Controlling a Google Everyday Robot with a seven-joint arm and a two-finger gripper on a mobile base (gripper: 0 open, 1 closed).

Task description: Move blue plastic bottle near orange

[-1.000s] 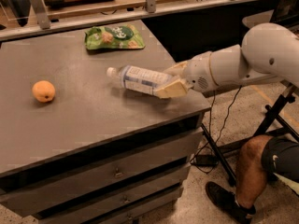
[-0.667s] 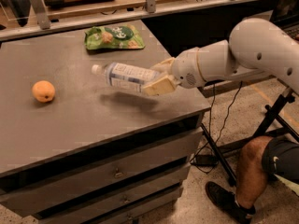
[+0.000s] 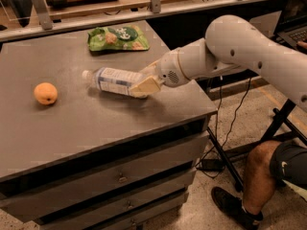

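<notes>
While the grey table [image 3: 96,128] with its drawers [image 3: 120,176] stands on a speckled floor [image 3: 211,212], a person's bare leg [image 3: 256,171] and black cables [image 3: 218,128] show at the right. A green snack bag [image 3: 117,38] lies near the table's far edge. The gripper [image 3: 144,78], over the table's right half, is clamped on the base end of the blue plastic bottle [image 3: 112,80]. The bottle is held nearly level, cap pointing left toward the orange [image 3: 45,93], apart from it. Compared with a second ago, bottle and gripper sit farther left, nearer the orange; the orange and the bag are unmoved.
</notes>
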